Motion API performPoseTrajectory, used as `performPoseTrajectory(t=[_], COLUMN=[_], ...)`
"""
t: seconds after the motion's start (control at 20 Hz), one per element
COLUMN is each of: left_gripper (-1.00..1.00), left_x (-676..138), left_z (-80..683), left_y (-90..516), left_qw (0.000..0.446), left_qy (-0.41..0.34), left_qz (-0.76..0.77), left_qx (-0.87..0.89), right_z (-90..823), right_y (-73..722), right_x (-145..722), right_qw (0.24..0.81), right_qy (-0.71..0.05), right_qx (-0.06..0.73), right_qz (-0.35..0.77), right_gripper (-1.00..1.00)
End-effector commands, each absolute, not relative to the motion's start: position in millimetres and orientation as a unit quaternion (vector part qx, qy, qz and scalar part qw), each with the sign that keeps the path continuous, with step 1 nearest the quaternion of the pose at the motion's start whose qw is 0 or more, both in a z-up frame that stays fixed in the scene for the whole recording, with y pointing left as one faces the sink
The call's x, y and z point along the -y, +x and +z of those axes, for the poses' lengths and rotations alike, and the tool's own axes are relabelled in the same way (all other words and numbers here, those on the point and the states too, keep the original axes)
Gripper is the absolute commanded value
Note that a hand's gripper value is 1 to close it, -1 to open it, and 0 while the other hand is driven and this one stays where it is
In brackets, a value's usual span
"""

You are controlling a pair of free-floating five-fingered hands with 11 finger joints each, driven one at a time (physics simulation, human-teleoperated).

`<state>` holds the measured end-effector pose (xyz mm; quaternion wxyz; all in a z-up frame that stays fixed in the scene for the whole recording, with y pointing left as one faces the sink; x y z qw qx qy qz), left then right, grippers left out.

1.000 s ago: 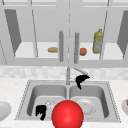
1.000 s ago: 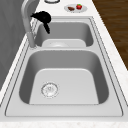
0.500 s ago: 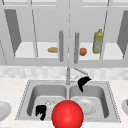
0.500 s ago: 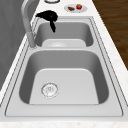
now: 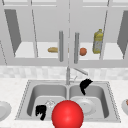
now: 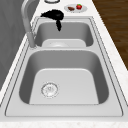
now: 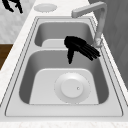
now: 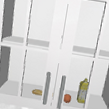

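Note:
My right hand [image 5: 85, 85] hovers over the sink's right basin [image 5: 100, 92], just right of the faucet [image 5: 68, 75]. In the right side view this hand [image 7: 80, 47] is open, with straight fingers pointing toward the faucet [image 7: 98, 27] and the thumb hanging down. It holds nothing. From the left side it [image 6: 53, 15] shows above the far basin. My left hand [image 5: 40, 111] hangs at the front edge of the left basin with relaxed fingers pointing down, empty; it [image 7: 13, 5] also appears at the far left. A large red ball [image 5: 67, 115] sits in front, between the hands.
A white plate [image 7: 72, 87] lies in the right basin. Another plate [image 6: 75, 8] with a strawberry rests on the right counter, and a plain plate [image 7: 45, 7] on the left counter. Behind closed glass cabinet doors [image 8: 46, 88] sit bread [image 8: 37, 92], an orange fruit [image 8: 67, 98] and a bottle [image 8: 82, 91].
My right hand has drifted a little to the right and down, away from the faucet spout. The left hand and the red ball have stayed put.

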<state>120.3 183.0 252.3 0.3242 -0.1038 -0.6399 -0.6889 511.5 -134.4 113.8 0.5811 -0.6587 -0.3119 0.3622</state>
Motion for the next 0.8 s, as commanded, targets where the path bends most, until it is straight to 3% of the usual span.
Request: performPoseTrajectory(t=[0.0,0.75], left_gripper=[0.00,0.00], left_x=[-183.0,-183.0], left_z=[252.3,252.3], left_y=[120.3,120.3], left_qw=[0.324,0.324], left_qy=[-0.104,-0.104], left_qz=[-0.689,-0.689], left_qx=[0.640,0.640], right_z=[113.8,113.8], right_y=[495.5,447.4], right_x=[141.8,159.3], right_qw=[0.575,0.553], right_qy=[-0.642,-0.598], right_qx=[0.329,0.375], right_qz=[0.385,0.443], right_gripper=[-1.00,-1.00])
